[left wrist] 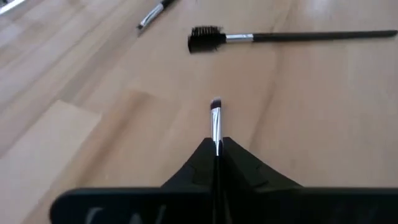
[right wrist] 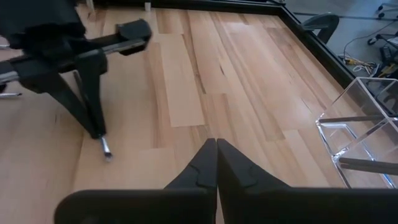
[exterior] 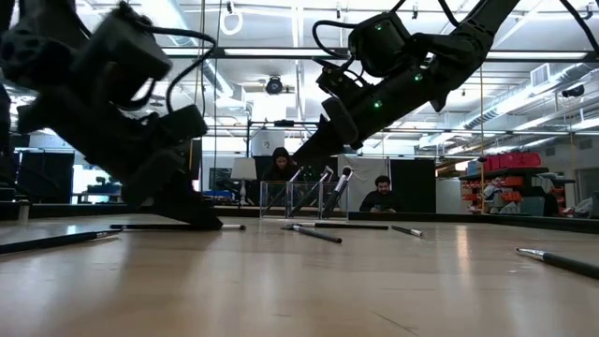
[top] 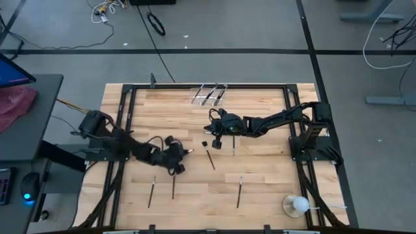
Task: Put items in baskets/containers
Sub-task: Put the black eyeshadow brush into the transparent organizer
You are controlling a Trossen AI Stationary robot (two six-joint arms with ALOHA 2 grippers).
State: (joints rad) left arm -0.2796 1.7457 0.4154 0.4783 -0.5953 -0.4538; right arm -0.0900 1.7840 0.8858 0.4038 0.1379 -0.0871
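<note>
Our left gripper (left wrist: 216,163) pinches a thin black makeup brush (left wrist: 215,121) low near the wooden tabletop's (top: 260,188) middle, ready to lift. Our empty right gripper (right wrist: 216,163) waits closed, near the clear plastic holder (top: 209,94) at the far edge.

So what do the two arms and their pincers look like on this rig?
Both arms are dark, near-black jointed links with black cables looping alongside. The left pincer and right pincer each end in two matte black wedge-shaped fingers tapering to a point. Small green indicator lights glow on the right arm.
</note>
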